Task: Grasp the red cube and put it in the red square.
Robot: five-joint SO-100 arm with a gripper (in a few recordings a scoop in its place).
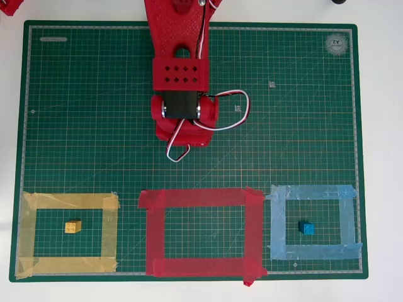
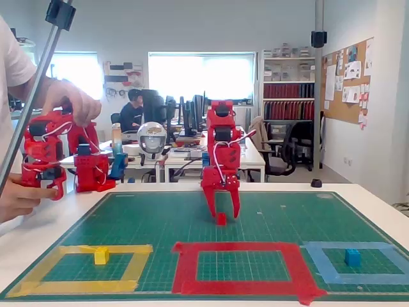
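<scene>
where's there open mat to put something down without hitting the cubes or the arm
The inside of the red square is bare. So are the mat's upper corners, left and right of the arm. Crowded: mat centre, where the gripper straddles the red cube; the yellow cube and blue cube sit in their frames.

Yellow cube (image 1: 73, 226) inside yellow frame (image 1: 28, 233); blue cube (image 1: 306, 228) inside light-blue frame (image 1: 346, 221).

Red cube and red square on the green mat

The red cube (image 2: 221, 219) is sitting behind the red square (image 2: 242, 267), apart from it; the tape frame is lying flat.
</scene>
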